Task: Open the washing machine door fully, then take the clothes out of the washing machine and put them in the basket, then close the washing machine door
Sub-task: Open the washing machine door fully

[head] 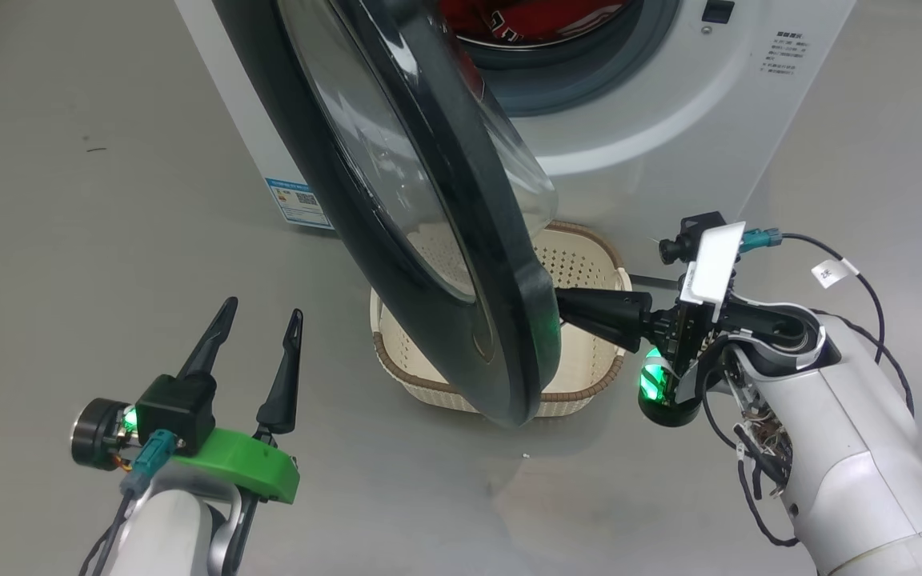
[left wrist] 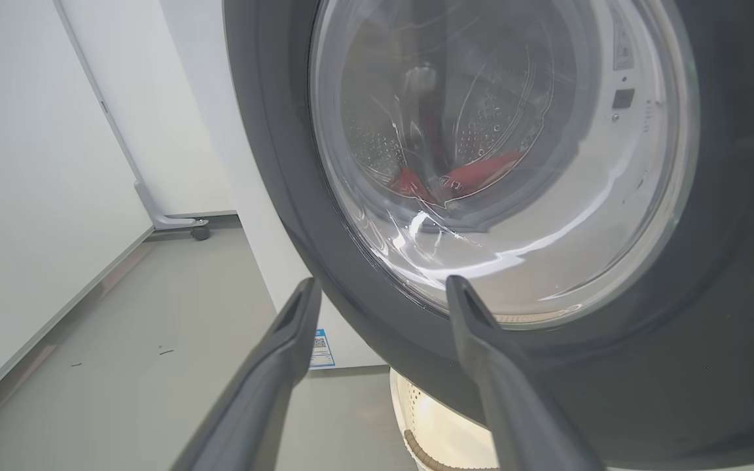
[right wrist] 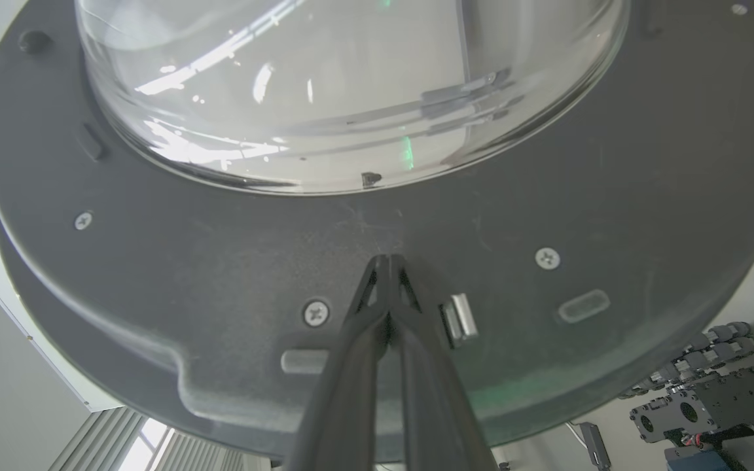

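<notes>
Floor: plain grey, bare around the white washing machine (head: 653, 120) but for the basket.
Door: the washing machine door (head: 509, 320) stands swung out partway, edge-on in the head view, not yet fully open by the look of it.
Clothes: the clothes (head: 533, 20) lie red in the drum; none are out.
Basket: the basket (head: 589, 386) sits on the floor below the door, with no clothes visible in it.
Left to do: finish opening, unload, close.
Left tool (head: 262, 309): fingers spread wide, holding nothing, apart from the door's outer face.
Right tool (right wrist: 387, 261): fingers clenched together on nothing, tips apparently against the door's inner face, beside the latch.
</notes>
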Tool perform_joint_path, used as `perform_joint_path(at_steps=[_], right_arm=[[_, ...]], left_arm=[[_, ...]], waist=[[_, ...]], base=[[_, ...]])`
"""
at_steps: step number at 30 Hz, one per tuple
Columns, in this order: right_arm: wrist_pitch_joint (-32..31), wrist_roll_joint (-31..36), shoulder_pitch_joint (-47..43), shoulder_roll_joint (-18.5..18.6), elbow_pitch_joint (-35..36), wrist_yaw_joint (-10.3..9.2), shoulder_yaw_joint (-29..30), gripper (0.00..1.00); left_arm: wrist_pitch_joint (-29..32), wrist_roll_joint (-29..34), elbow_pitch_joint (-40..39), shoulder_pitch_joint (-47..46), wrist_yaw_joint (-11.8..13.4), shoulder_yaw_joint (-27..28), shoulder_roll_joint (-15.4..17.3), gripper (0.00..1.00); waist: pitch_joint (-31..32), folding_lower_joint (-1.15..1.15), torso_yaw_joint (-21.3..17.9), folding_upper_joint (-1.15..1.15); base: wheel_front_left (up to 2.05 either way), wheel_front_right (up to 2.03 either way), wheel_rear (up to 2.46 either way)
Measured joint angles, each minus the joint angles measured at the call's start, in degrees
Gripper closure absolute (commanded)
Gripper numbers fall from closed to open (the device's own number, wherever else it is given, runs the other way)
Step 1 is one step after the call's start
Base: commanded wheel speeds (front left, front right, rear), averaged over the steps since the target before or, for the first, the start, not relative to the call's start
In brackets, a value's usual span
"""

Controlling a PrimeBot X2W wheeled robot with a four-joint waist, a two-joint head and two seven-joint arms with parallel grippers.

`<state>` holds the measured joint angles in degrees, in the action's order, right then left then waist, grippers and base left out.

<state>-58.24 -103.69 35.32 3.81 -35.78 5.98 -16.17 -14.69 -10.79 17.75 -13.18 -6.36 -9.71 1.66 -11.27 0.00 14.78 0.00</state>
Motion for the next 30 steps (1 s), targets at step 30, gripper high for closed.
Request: perform_joint_path(at_steps=[30], right_arm=[[14.8,-10.8,-6.5,0.2,9.5,0.52,-19.5,1.0]], left_arm=[[0.0,-0.9,0.3,2.1,0.5,-1.8,0.0,0.0]], waist=[[3.1,0.0,7.9,0.0]], base=[[0.0,0.0,0.0]])
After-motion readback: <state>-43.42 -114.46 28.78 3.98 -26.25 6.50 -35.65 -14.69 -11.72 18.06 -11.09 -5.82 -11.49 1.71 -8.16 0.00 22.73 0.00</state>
